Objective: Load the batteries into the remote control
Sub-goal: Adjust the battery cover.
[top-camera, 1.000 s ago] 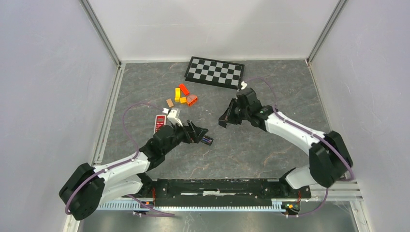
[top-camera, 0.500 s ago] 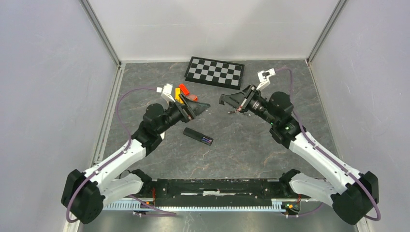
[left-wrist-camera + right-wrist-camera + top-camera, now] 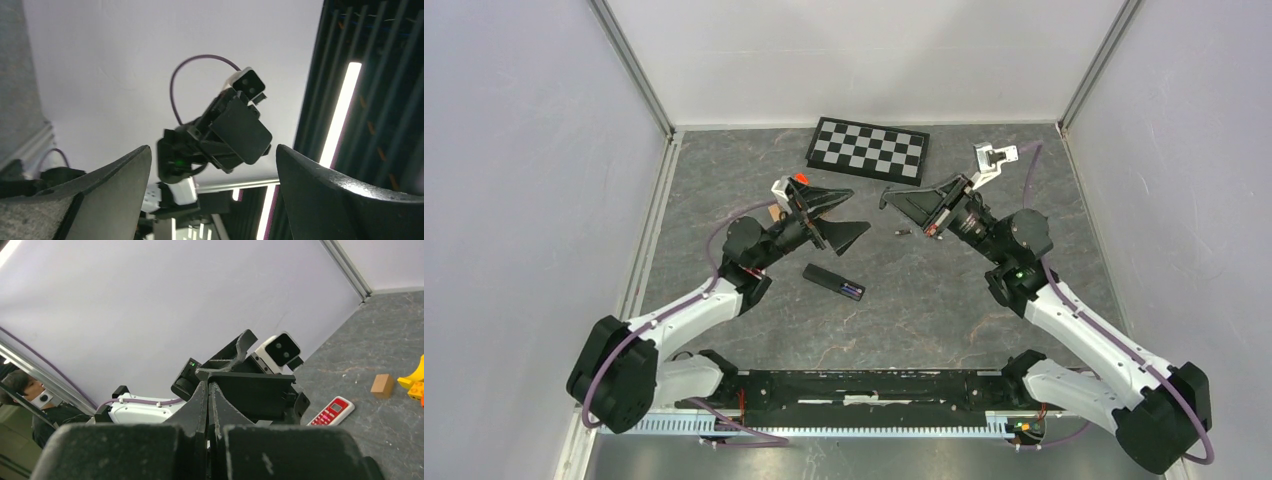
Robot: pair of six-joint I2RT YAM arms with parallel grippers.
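Observation:
A black remote [image 3: 829, 280] lies on the table with its compartment open, and batteries [image 3: 854, 291], one blue-purple, show at its near end. A tiny dark battery [image 3: 904, 232] lies loose on the table. My left gripper [image 3: 848, 213] is raised above the remote, tilted up, wide open and empty; its fingers frame the left wrist view [image 3: 212, 200]. My right gripper [image 3: 887, 201] is raised opposite it, shut, with a thin black cover held at the fingertips [image 3: 208, 405]. A red remote [image 3: 330, 411] lies on the table behind the left arm, hidden in the top view.
A checkerboard [image 3: 867, 148] lies at the back. Coloured blocks sit behind the left gripper: a red one [image 3: 801, 178], a brown one [image 3: 382, 385] and yellow-orange ones [image 3: 415, 385]. White walls close in three sides.
Both arms have lifted off the table and tilted up to face each other. The left gripper stayed wide open. The right gripper stayed shut.

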